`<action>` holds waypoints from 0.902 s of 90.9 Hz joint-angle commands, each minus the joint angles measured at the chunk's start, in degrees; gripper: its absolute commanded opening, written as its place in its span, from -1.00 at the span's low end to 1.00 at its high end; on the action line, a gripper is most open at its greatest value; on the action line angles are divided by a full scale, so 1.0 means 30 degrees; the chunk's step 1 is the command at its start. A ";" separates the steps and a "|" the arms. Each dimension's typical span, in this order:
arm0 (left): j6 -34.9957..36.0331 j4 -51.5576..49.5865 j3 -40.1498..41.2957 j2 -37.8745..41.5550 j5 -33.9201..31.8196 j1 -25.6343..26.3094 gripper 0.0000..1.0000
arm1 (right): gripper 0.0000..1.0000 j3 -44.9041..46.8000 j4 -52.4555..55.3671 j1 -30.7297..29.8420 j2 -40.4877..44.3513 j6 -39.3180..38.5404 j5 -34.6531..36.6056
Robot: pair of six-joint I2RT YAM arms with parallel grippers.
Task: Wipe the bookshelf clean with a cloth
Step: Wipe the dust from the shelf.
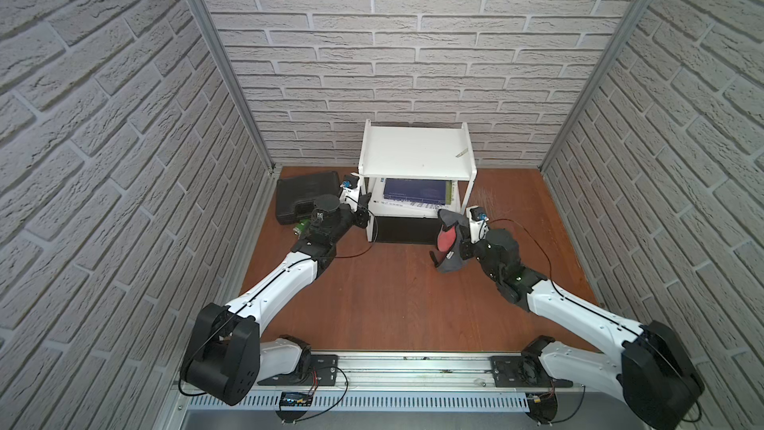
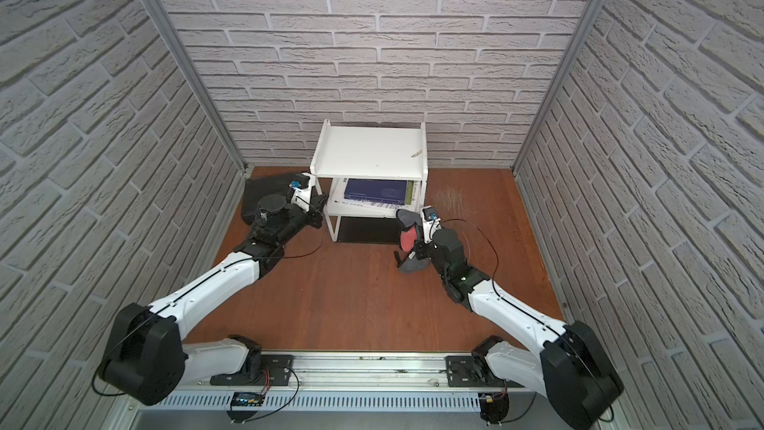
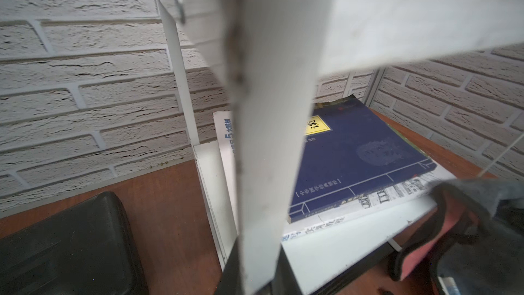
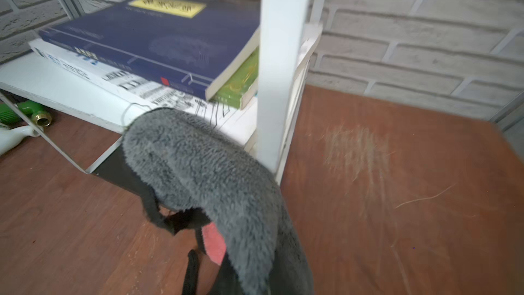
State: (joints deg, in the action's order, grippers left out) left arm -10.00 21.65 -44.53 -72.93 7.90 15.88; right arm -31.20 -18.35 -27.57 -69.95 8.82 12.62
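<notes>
The left pincer (image 1: 365, 209) pinches the small white two-tier bookshelf's (image 1: 415, 150) front leg; the right pincer (image 1: 457, 237), pressed together, grips a fuzzy grey cloth (image 4: 215, 177) touching its middle shelf edge.

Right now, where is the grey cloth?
In both top views the cloth hangs from the right pincer by the bookshelf's front right leg, its upper end touching the middle shelf's front edge.

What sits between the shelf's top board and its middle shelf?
A stack of books: a dark blue one on top, a green one and a white one beneath, lying flat on the middle shelf under the top board. The right wrist view shows it best.
</notes>
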 commanded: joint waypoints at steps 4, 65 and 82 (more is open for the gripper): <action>-0.0717 -0.1726 -0.0177 -0.1292 -0.0855 -0.0827 -1.00 | -0.95 0.0582 0.0218 0.0063 -0.2005 0.4077 -0.0739; -0.1307 -0.2501 -0.0453 -0.1127 -0.2287 -0.0092 -1.00 | -0.95 -0.6642 -0.1859 0.9249 -0.4933 1.4294 -1.3674; -0.1354 -0.2736 -0.0583 -0.1298 -0.2267 0.0017 -1.00 | -0.94 -0.5411 -0.4477 0.9415 -0.9373 1.6531 -1.5150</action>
State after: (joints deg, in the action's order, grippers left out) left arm -10.31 19.42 -46.39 -73.82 5.69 16.32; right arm -49.67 -24.77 0.30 -91.72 50.78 -26.06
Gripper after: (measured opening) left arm 0.146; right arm 0.114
